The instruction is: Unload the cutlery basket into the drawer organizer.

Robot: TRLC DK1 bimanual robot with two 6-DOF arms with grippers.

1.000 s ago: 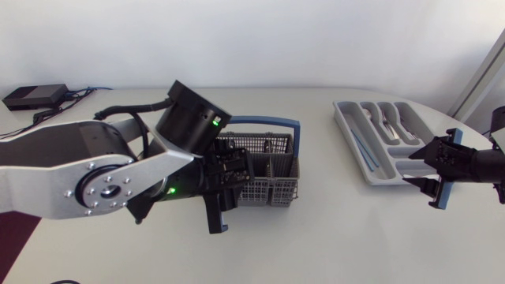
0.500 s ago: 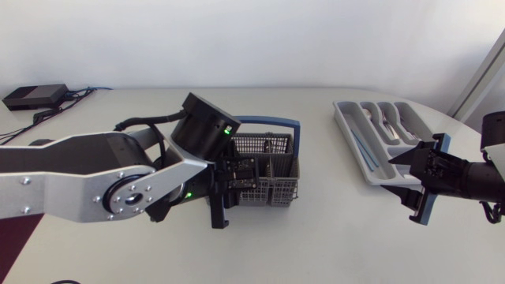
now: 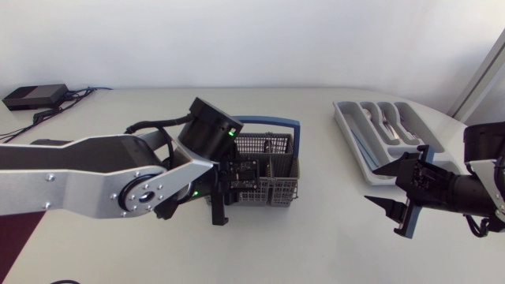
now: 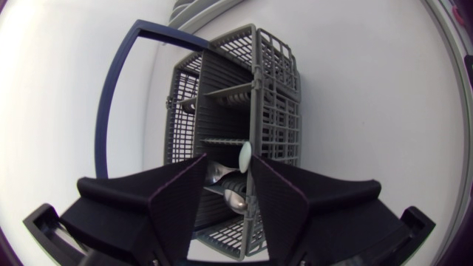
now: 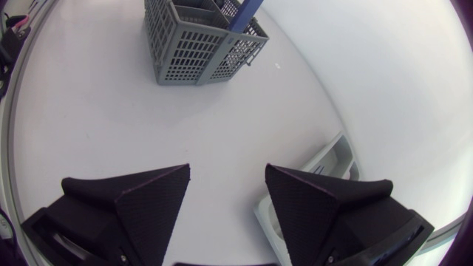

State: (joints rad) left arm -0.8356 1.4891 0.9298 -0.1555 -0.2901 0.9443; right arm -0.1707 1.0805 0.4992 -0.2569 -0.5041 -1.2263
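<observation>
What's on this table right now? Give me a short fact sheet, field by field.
Cutlery basket: grey, blue handle, spoons inside
Left gripper: open, over the basket, white utensil tip between its fingers
Right gripper: open, empty, above the table
Drawer organizer: grey, some cutlery in it

Head view: sits fixed high above the table (image 3: 316,244), faces down at a slant, and stands far enough off to take in both arms, the cutlery basket (image 3: 272,192) and the drawer organizer (image 3: 342,117).

Left wrist view: rides just behind the left pincer (image 4: 228,193) and points down into the basket from very close, so its compartments fill the middle of the field.

Right wrist view: rides behind the right pincer (image 5: 225,196), looks across the table, well back from the basket and near a corner of the organizer.

Shared by all three: the basket.
</observation>
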